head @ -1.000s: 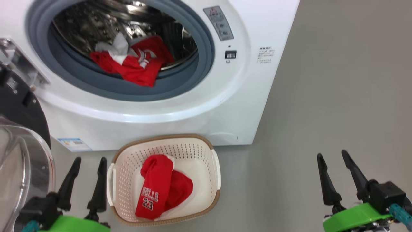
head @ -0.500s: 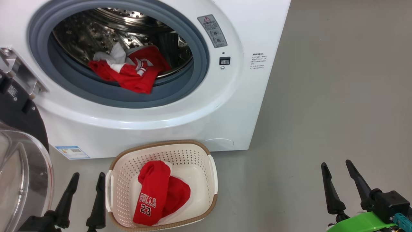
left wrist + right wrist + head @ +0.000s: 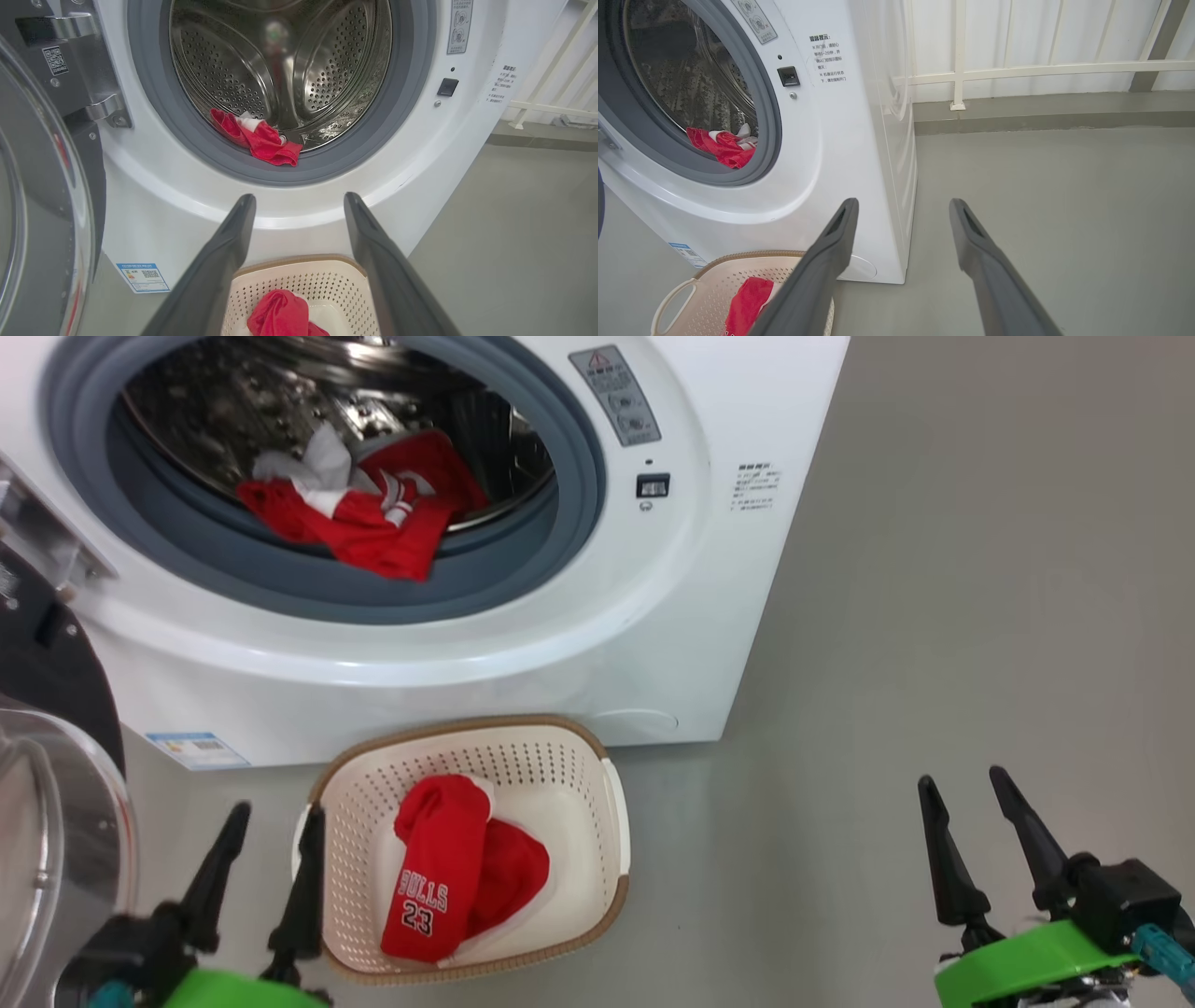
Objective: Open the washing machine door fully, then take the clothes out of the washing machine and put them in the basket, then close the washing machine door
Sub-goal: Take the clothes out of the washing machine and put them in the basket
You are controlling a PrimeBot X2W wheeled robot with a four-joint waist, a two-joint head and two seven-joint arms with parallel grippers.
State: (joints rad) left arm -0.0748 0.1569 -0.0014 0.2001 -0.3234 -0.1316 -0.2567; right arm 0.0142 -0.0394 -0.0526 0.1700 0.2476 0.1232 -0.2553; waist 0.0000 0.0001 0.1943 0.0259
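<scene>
The white washing machine [image 3: 691, 616] stands with its door [image 3: 47, 821] swung wide open at the left, glass bowl facing out. Red and white clothes [image 3: 364, 513] lie at the drum's front lip, over the grey seal [image 3: 261, 140]. On the floor in front sits the cream basket [image 3: 611, 821], holding a red garment [image 3: 434, 877] printed "BULLS 23". My left gripper [image 3: 275, 817] is open and empty, low beside the basket's left rim. My right gripper [image 3: 962, 784] is open and empty over bare floor at the right. The basket [image 3: 705, 275] also appears in the right wrist view.
Grey floor [image 3: 980, 569] stretches to the right of the machine. A white railing [image 3: 1017, 70] and wall run behind it. The door hinge bracket [image 3: 93, 70] sits left of the drum opening.
The head camera has shifted a little, so the whole picture moved. Both grippers stay open and empty in much the same low places. The clothes have not moved.
</scene>
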